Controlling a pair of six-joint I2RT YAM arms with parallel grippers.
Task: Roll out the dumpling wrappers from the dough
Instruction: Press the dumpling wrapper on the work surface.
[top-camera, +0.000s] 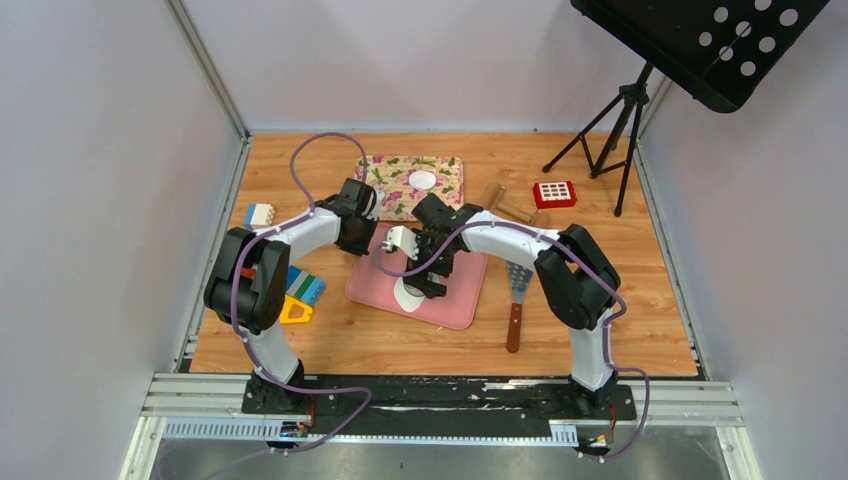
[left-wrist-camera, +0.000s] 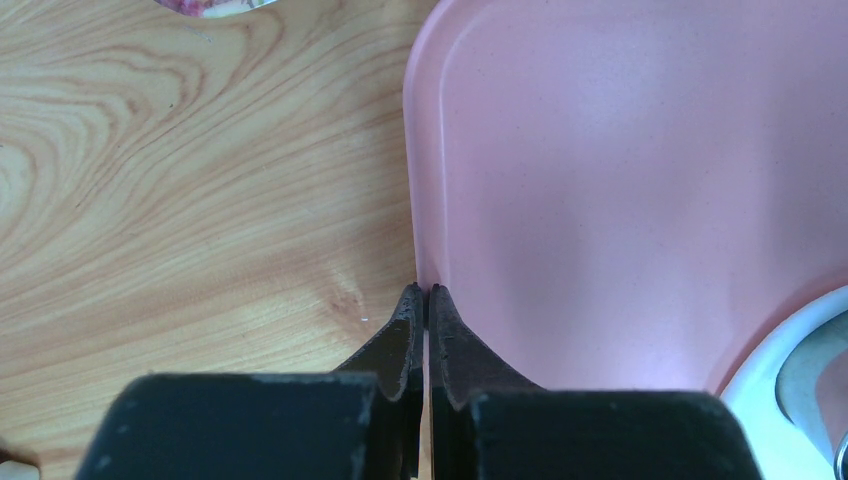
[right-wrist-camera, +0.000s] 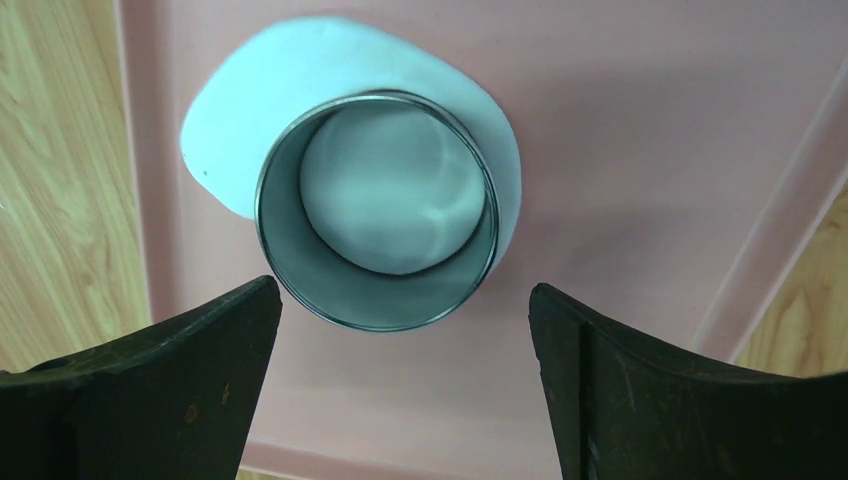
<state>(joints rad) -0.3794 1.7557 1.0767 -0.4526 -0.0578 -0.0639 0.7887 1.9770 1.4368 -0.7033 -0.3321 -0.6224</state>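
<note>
A flattened white dough sheet (right-wrist-camera: 240, 110) lies on the pink tray (right-wrist-camera: 640, 150). The metal ring cutter (right-wrist-camera: 375, 300) stands upright on the sheet, with dough showing inside it. My right gripper (right-wrist-camera: 402, 300) is open and empty just above the tray, its fingers on either side of the cutter's near wall and apart from it; it also shows in the top view (top-camera: 432, 283). My left gripper (left-wrist-camera: 424, 292) is shut, its tips at the tray's left rim (left-wrist-camera: 420, 200). One round white dumpling wrapper (top-camera: 422, 180) lies on the floral mat (top-camera: 445, 170).
A wooden rolling pin (top-camera: 515, 208) and a red block (top-camera: 554, 193) lie at the back right. A spatula (top-camera: 516, 300) lies right of the tray. Coloured toy blocks (top-camera: 298, 295) sit at the left. A black tripod (top-camera: 615, 125) stands at the far right.
</note>
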